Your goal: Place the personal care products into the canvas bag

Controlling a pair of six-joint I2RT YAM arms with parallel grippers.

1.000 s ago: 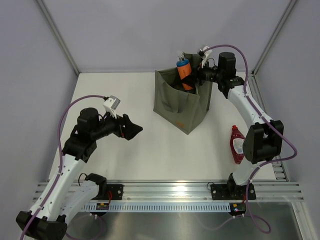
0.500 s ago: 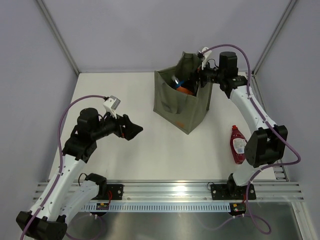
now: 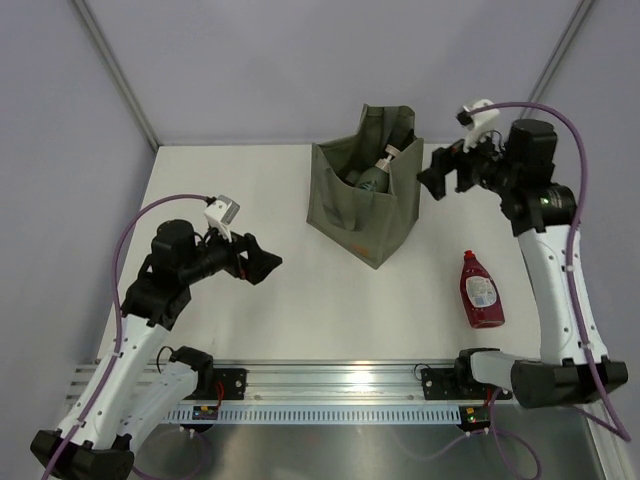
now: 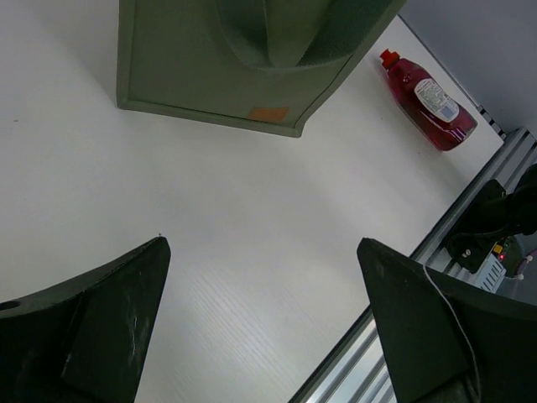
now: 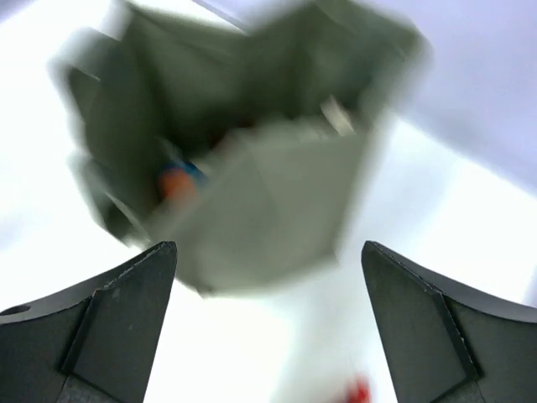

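Note:
The olive canvas bag (image 3: 362, 215) stands open at the back middle of the table. A grey-green bottle with a beige pump (image 3: 376, 174) leans inside it. The blurred right wrist view shows the bag (image 5: 268, 193) from above, with the orange, blue-capped bottle (image 5: 176, 180) lying inside. A dark red bottle (image 3: 480, 291) lies on the table right of the bag, and shows as the dark red bottle (image 4: 428, 99) in the left wrist view. My right gripper (image 3: 438, 178) hangs open and empty, just right of the bag's rim. My left gripper (image 3: 262, 262) hovers open and empty, left of the bag (image 4: 210, 75).
The aluminium rail (image 3: 340, 380) with the arm bases runs along the near edge. Grey walls and slanted frame posts (image 3: 115, 75) close off the back and sides. An orange mark (image 4: 268, 114) sits low on the bag's near side.
My right gripper opened and let the orange bottle drop into the bag, then pulled back to the right, out of the bag. The left arm barely moved.

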